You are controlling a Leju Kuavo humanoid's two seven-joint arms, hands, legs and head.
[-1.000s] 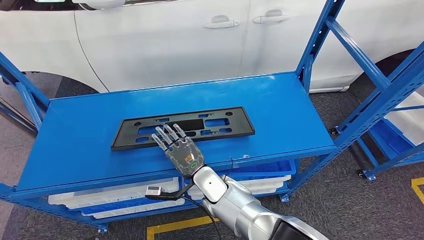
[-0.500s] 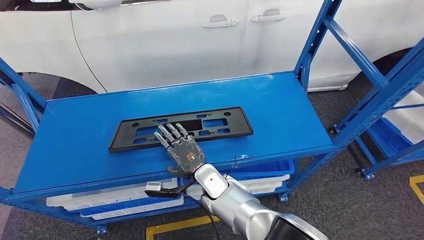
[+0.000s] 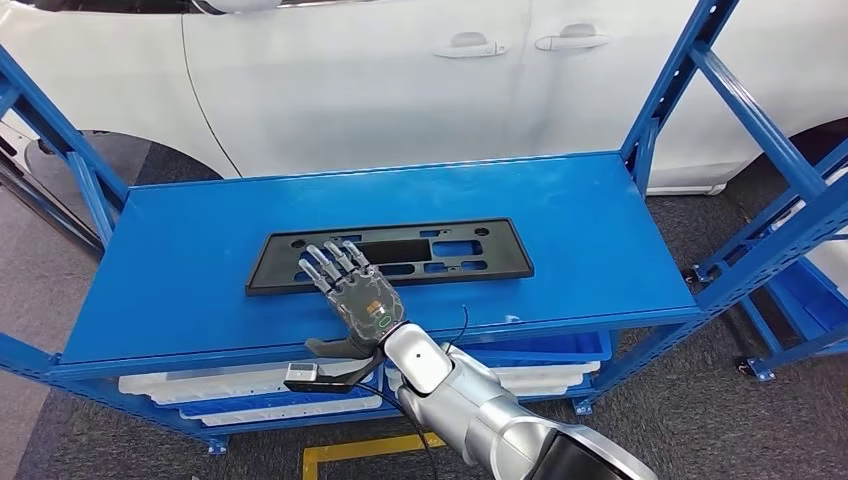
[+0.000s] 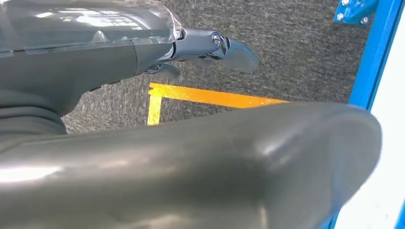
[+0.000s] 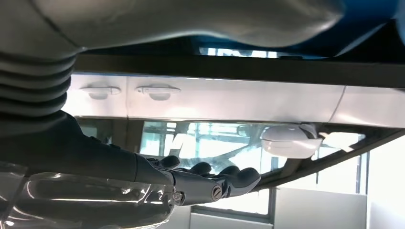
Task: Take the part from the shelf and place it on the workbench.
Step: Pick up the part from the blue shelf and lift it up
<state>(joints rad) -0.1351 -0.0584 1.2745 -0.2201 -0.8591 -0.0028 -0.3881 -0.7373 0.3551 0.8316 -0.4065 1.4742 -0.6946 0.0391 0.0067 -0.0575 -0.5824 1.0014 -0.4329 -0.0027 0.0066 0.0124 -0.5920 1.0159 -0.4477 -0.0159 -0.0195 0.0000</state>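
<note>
The part is a long black plate frame (image 3: 450,250) with several cut-outs, lying flat along the middle of the blue shelf board (image 3: 590,220). My right hand (image 3: 360,300) reaches in from below with its fingers spread flat over the frame's front left edge and nothing in its grip. The thumb hangs at the shelf's front lip. In the right wrist view the same hand's fingers (image 5: 210,183) stretch out straight, and the part's dark edge (image 5: 239,69) runs across close by. In the left wrist view my left hand (image 4: 210,45) hangs over grey carpet, fingers out, holding nothing.
A white car (image 3: 400,90) stands close behind the shelf. Blue uprights (image 3: 670,90) rise at the shelf's back corners. White trays (image 3: 230,390) sit on the level below. Yellow floor tape (image 3: 350,455) lies in front, and another blue rack (image 3: 790,290) is at the right.
The whole picture has shifted right and down, so the camera has moved. Against the frame, my right hand has slid a little toward its left end.
</note>
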